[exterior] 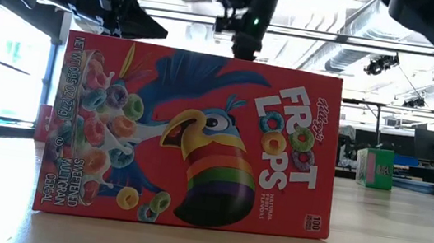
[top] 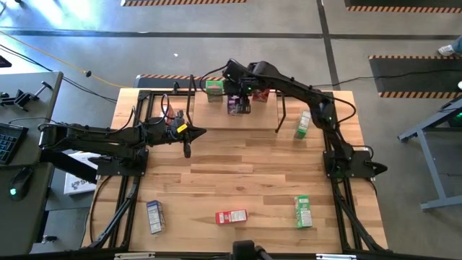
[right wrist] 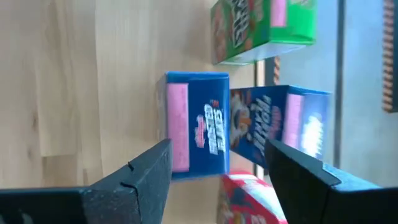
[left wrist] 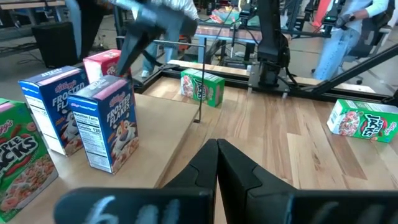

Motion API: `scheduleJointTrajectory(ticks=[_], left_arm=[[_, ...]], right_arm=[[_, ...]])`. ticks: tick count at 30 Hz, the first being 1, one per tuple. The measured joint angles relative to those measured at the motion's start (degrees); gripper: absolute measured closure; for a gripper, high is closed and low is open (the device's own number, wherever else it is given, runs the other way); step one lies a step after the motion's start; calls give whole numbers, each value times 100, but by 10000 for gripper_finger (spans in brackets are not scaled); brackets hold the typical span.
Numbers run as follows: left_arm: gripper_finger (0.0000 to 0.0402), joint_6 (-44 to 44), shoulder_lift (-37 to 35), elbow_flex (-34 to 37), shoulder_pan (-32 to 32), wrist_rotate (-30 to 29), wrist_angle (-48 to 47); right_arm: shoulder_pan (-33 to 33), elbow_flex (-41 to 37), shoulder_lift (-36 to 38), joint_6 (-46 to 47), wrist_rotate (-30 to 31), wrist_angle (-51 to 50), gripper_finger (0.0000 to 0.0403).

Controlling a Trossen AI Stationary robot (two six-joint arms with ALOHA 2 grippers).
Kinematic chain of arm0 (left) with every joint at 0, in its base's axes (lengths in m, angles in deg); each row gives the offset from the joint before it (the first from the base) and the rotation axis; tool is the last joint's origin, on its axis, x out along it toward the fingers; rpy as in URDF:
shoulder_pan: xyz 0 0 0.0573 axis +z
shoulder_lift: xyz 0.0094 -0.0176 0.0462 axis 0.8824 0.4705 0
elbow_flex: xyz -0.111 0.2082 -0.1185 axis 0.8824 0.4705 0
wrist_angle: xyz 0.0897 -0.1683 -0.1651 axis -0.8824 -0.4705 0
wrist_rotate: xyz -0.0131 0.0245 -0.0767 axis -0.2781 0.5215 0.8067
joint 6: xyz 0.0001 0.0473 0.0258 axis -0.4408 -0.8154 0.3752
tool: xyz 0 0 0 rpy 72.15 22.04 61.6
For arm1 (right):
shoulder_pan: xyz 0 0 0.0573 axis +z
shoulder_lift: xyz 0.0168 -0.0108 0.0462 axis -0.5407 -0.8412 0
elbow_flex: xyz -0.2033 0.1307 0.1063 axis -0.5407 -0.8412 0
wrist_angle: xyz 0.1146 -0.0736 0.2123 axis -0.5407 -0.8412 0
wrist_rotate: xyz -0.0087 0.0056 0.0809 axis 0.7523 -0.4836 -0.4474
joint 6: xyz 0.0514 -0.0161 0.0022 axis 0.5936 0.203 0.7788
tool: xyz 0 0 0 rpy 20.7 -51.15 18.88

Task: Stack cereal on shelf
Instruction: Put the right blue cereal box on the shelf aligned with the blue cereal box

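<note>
1. The right gripper (right wrist: 217, 171) was seen with its fingers (right wrist: 134, 180) spread apart and empty, poised directly above a blue Frosted Flakes box (right wrist: 196, 124) standing on the shelf (top: 267, 108) at the far side of the desk (top: 245, 173).
2. The box was judged to have just been placed or to be about to be gripped; which of the two could not be told. In either case, the fingers were best kept straddling the box's broad faces, square to it, so that no edge was clipped.
3. A second blue Frosted Flakes box (right wrist: 280, 124), a green Apple Jacks box (right wrist: 261, 28) and a red box (right wrist: 249, 199) were crowded close by, so any move was best made straight up or down, without sideways sweep.
4. The left gripper (top: 188, 149) was held over mid-desk, its fingers pressed together and empty.
5. Boxes awaiting collection were seen lying on the desk: a green one (top: 303, 124) beside the shelf, and blue (top: 154, 216), red Froot Loops (top: 231, 216) and green (top: 303, 211) ones near the front edge.
</note>
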Motion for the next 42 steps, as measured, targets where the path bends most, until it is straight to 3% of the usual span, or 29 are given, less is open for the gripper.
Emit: scheduleJointTrajectory(ticks=[4, 7, 9, 12, 15, 17, 23, 27, 30, 35, 39, 42], left_arm=[[401, -2, 0, 0, 0, 0, 6], [401, -4, 0, 0, 0, 0, 12], [401, -7, 0, 0, 0, 0, 12], [401, -12, 0, 0, 0, -2, 9], [401, -13, 0, 0, 0, -2, 8], [401, -14, 0, 0, 2, -18, 6], [401, -61, 0, 2, 11, -326, -61], [401, -60, 0, 2, 13, -555, -40], [401, -59, 0, 2, 35, -759, -42], [401, -57, 0, 2, 126, -769, -25], [401, -23, 0, 2, 188, -758, -20], [401, -15, 0, 2, 197, -758, -22]], right_arm=[[136, 0, 304, 0, -13, -208, 174], [247, 0, 457, 0, -205, -377, 199], [308, 0, 479, -35, -285, -459, 230], [316, -150, 475, -38, -914, -498, 296], [318, -757, 488, -18, -1259, -32, 374], [378, -1329, 549, 8, -1277, 435, 393], [661, -3536, 1332, 775, -1157, 2766, 391], [949, -5159, 1937, 1626, -67, 5094, 399], [1128, -6038, 2140, 1917, 539, 6295, 396], [1289, -6694, 2115, 2494, 70, 7517, 394], [1284, -6730, 2050, 2815, 670, 7589, 391], [1091, -6727, 2002, 2818, 790, 7616, 391]])
